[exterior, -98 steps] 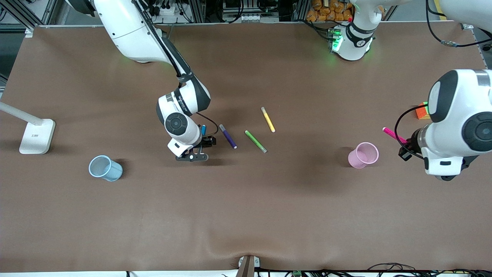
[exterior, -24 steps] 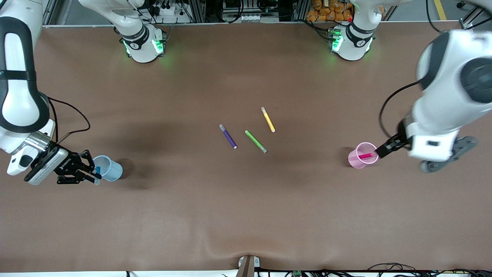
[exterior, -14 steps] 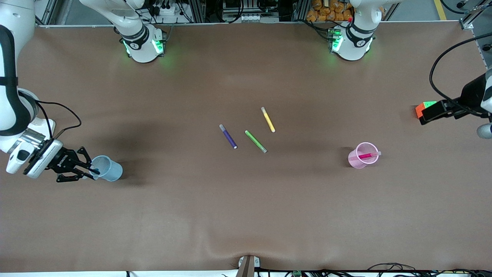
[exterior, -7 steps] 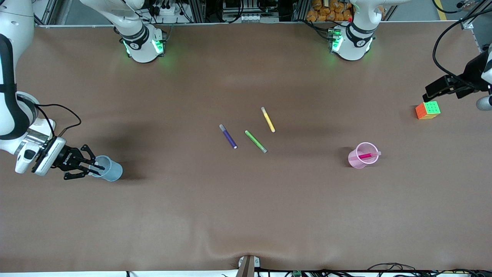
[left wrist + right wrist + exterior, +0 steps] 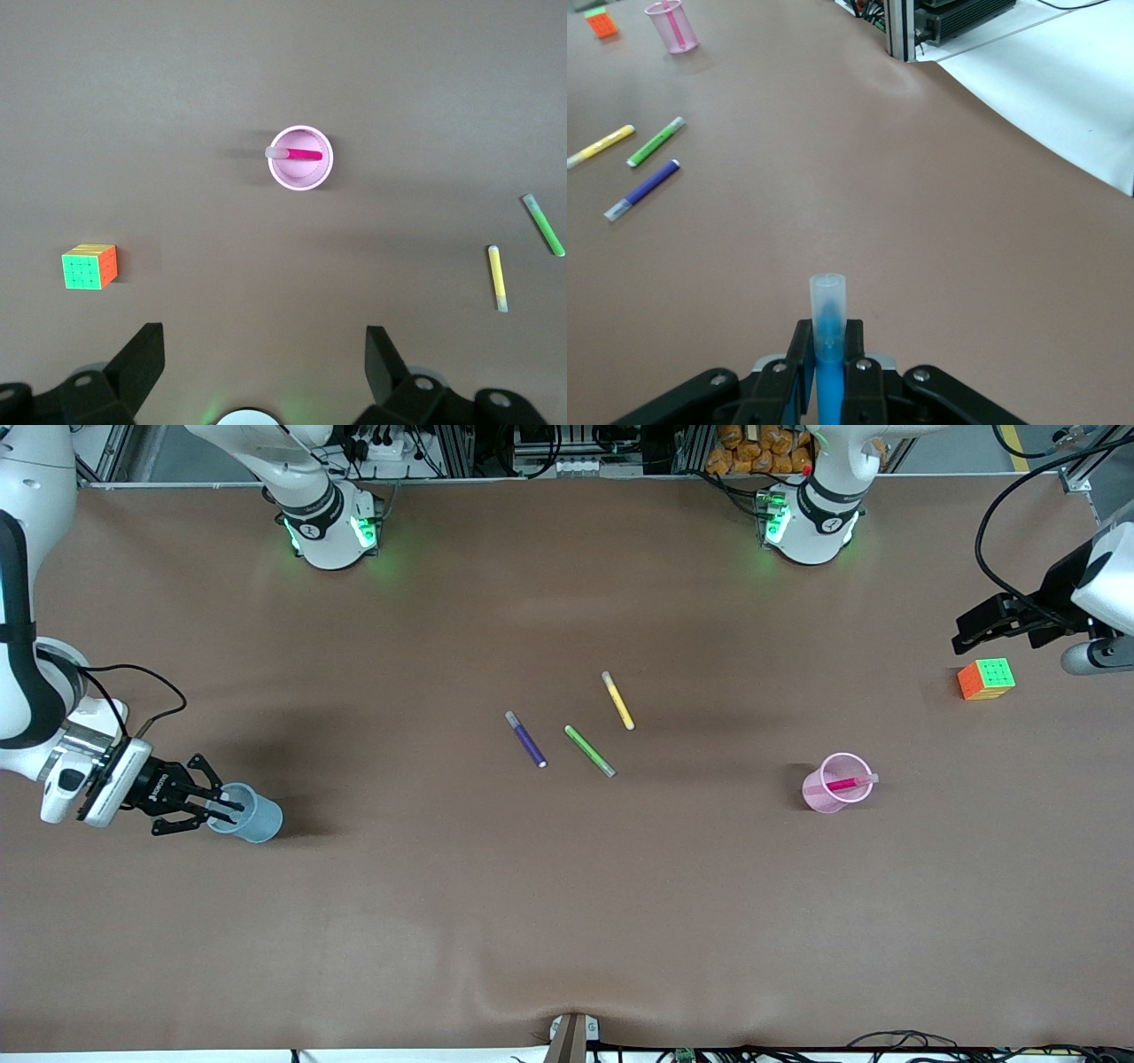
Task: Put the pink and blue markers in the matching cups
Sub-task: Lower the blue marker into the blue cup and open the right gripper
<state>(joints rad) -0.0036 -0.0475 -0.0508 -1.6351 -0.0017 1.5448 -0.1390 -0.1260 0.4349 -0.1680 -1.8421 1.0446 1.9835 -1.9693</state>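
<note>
Lower left of your front view: right claw [image 5: 226,812], clamped on the blue marker [image 5: 827,341], at the blue cup [image 5: 252,815]; upper right: left claw [image 5: 261,359] spread empty; pink marker [image 5: 843,784] in pink cup [image 5: 833,790].

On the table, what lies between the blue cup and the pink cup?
In the front view, three pens lie between the blue cup and the pink cup: a purple pen, a green pen and a yellow pen.

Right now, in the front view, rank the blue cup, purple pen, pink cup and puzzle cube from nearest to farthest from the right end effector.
1. Blue cup, right at the right end effector.
2. Purple pen, mid-table.
3. Pink cup, toward the left arm's end.
4. Puzzle cube, near the table's edge at the left arm's end.
</note>
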